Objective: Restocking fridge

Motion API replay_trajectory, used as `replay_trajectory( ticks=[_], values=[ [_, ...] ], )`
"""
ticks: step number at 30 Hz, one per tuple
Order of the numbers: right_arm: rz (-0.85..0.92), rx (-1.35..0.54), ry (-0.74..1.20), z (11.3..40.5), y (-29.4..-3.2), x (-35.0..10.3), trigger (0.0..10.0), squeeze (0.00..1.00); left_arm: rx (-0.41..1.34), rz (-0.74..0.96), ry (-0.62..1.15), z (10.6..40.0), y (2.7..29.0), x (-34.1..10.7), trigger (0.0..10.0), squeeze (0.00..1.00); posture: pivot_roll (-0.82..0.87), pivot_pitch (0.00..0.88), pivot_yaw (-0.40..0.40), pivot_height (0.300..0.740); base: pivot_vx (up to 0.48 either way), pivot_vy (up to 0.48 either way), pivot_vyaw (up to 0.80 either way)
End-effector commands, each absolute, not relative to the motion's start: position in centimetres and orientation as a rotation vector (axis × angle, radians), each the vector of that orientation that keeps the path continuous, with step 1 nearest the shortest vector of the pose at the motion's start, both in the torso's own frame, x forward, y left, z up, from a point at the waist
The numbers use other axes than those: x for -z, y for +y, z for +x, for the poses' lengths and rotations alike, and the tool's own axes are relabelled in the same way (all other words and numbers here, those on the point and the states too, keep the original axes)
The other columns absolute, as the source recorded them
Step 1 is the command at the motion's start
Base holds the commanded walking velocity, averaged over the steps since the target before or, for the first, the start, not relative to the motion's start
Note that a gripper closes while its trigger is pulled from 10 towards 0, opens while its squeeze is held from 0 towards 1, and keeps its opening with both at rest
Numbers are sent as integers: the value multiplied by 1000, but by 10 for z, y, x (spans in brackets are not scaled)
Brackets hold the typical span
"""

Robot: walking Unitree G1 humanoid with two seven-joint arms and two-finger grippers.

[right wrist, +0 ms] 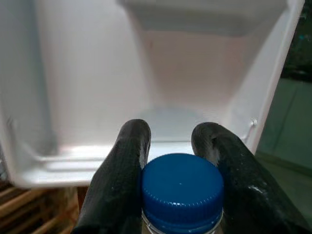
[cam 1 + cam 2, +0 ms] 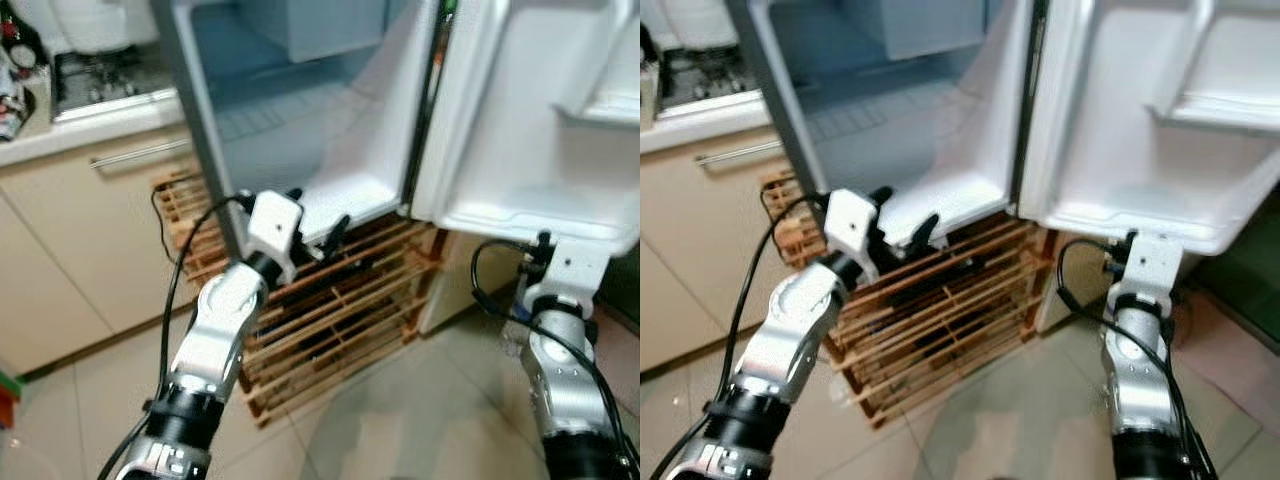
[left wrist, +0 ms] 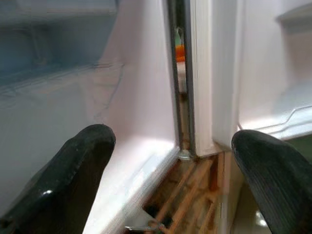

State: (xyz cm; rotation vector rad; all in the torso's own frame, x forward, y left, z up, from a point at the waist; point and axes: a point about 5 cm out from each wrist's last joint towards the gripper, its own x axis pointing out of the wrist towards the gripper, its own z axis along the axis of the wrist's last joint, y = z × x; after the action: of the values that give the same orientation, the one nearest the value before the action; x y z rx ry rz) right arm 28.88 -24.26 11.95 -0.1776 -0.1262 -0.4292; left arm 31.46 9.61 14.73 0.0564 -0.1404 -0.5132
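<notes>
Gripped between the two black fingers of the right gripper (image 1: 181, 161), a clear plastic bottle with a ribbed blue screw cap (image 1: 181, 191) is held just below the lower bin of the open white fridge door (image 2: 530, 160); the fingers are closed against the cap or the neck just under it, one on each side. Little of the bottle beneath the cap can be seen, so its fill cannot be told, but if full it would be judged fairly heavy for a hold so high up, and liable to swing or slip at the smooth neck. The ribbed cap is judged the surer surface, stiff and unlikely to crush, whereas the thin clear wall below would probably give under pressure. To the hinge side of that door, the left gripper (image 2: 312, 226) is held wide open and empty at the bottom lip of the white fridge compartment (image 2: 300, 130), its fingertips (image 3: 83, 161) well apart with the door hinge seen between them. Under the fridge compartment, a slatted wooden pallet (image 2: 330, 310) is laid on the pale tiled floor (image 2: 400, 420). Beyond the left gripper, away from the door, beige kitchen cabinets (image 2: 90, 230) are set under a pale counter.
</notes>
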Motion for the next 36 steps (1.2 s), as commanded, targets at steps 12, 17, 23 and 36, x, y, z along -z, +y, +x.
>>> replay_trajectory(
  ticks=[12, 17, 23, 36],
  values=[
    [-135, 396, -382, 325, -240, -207, 0, 0, 587, 35, -34, 311, 81, -120, 10000, 0, -30, 0, 14, 740, 0, 0, 0],
    [-131, 379, -384, 330, -236, -209, 0, 0, 461, 94, -14, 316, 86, -100, 10000, 0, -25, 0, 8, 740, 0, 0, 0],
    [-134, 371, -379, 333, -234, -205, 0, 0, 449, 111, -94, 312, 74, -109, 10000, 0, -24, 0, 8, 740, 0, 0, 0],
    [-155, 392, -494, 343, -246, -242, 0, 0, 621, 143, -101, 307, 58, -105, 10000, 0, -26, 0, 6, 740, 0, 0, 0]
  ],
)
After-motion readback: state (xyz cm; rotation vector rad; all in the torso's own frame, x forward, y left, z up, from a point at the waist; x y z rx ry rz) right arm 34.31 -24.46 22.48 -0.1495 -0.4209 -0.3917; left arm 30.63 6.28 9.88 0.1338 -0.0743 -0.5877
